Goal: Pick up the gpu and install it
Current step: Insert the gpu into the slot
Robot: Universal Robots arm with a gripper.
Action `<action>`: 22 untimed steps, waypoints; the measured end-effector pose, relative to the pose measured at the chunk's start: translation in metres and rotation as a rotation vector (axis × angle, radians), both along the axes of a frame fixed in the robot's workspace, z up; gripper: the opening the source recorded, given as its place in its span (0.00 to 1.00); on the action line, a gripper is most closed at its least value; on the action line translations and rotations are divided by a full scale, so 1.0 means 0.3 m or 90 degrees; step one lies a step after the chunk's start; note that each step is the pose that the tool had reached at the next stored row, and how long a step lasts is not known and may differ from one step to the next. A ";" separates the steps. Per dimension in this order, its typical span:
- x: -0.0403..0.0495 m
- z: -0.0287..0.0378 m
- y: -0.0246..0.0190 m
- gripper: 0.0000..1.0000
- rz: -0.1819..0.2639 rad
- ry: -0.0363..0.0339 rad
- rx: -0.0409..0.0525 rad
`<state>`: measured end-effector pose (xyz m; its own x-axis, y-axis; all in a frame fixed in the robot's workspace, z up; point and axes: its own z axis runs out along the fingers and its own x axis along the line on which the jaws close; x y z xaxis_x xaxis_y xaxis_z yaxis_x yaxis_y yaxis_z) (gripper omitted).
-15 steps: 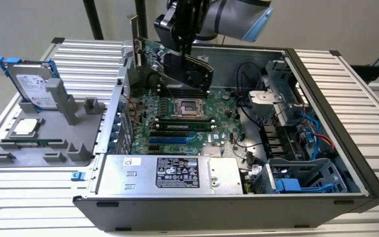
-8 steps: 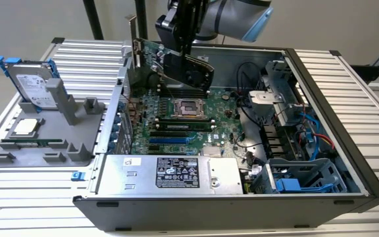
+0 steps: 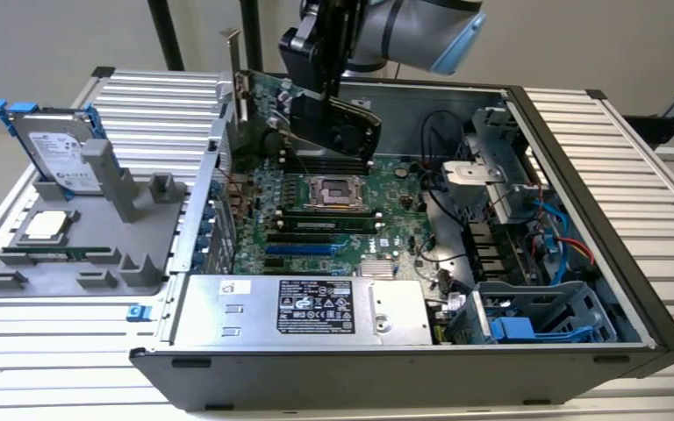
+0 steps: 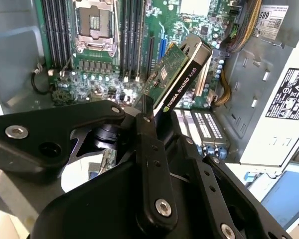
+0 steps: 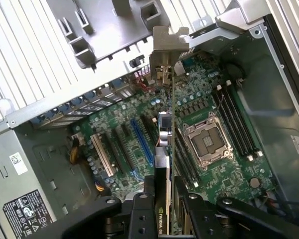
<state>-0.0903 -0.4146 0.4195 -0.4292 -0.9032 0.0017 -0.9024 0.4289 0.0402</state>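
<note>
The gpu hangs tilted above the far end of the motherboard inside the open computer case. Its green board faces the exterior view's left, its black cooler the right, and its silver bracket points at the case's left wall. My gripper comes down from above and is shut on the card's upper edge. In the second wrist view the black fingers clamp the gpu. In the first wrist view the gpu appears edge-on above the expansion slots, bracket near the case's rear wall.
A bare processor socket and memory slots lie just under the card. The power supply fills the case's near side, with drive cages and cables on the exterior view's right. A grey fixture outside holds a hard drive.
</note>
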 end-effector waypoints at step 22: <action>0.000 0.000 0.000 0.00 0.075 0.0000 0.0000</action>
